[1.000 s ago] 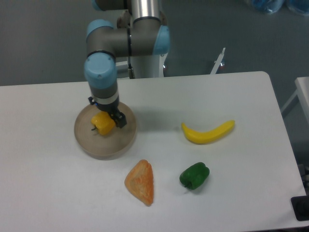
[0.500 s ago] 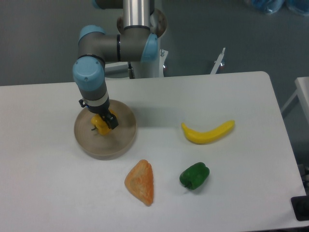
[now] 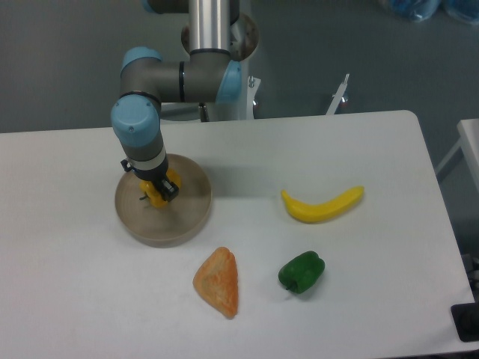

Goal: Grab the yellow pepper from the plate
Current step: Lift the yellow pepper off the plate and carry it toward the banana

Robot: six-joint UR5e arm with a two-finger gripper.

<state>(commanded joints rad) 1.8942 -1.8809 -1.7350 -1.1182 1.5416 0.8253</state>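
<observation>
Sitting over the plate (image 3: 187,217), the pepper (image 3: 159,191) is pinched in the gripper (image 3: 159,188), whose dark fingers are clamped against its sides; whether it touches the dish or hangs just above it cannot be told. The arm (image 3: 142,127) comes down from behind onto the plate's left half. Right of the plate on the table (image 3: 359,134) lies a banana (image 3: 322,205); nearer the front lie an orange wedge (image 3: 218,281) and a green pepper (image 3: 301,271).
</observation>
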